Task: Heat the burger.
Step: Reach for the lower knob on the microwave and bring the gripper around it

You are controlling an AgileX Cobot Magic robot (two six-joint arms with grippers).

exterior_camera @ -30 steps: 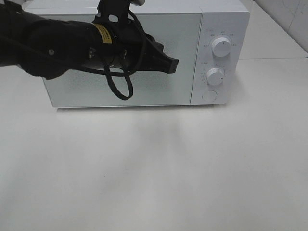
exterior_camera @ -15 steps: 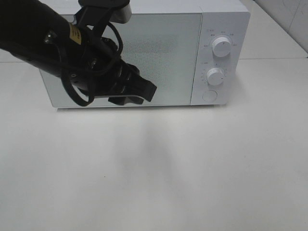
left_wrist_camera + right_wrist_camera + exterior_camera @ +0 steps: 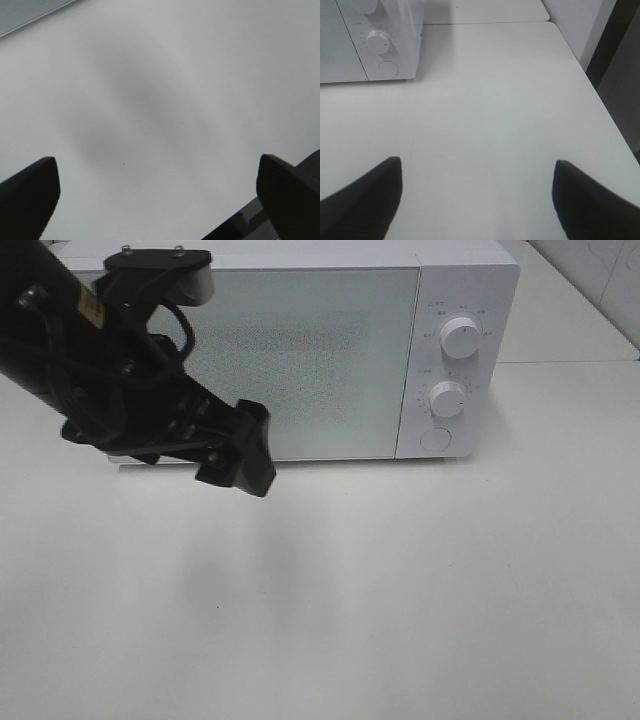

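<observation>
The burger is out of view. A white microwave (image 3: 300, 350) stands at the back of the table with its door (image 3: 310, 360) closed. My left gripper (image 3: 245, 452) hangs low in front of the door's lower left part, above the tabletop. In the left wrist view its gripper (image 3: 157, 175) is open, dark fingertips (image 3: 30, 190) far apart with only bare table between them. My right gripper (image 3: 475, 175) shows only in the right wrist view. It is open and empty over the table, to the right of the microwave (image 3: 370, 40).
The microwave's panel carries two white knobs (image 3: 460, 337) (image 3: 447, 398) and a round button (image 3: 435, 439). The white table (image 3: 400, 590) stretches in front. Its right edge (image 3: 605, 115) runs close to a wall.
The left arm swung down and to the left, away from the middle of the microwave door. Its jaws went from shut to wide open. The right gripper held still.
</observation>
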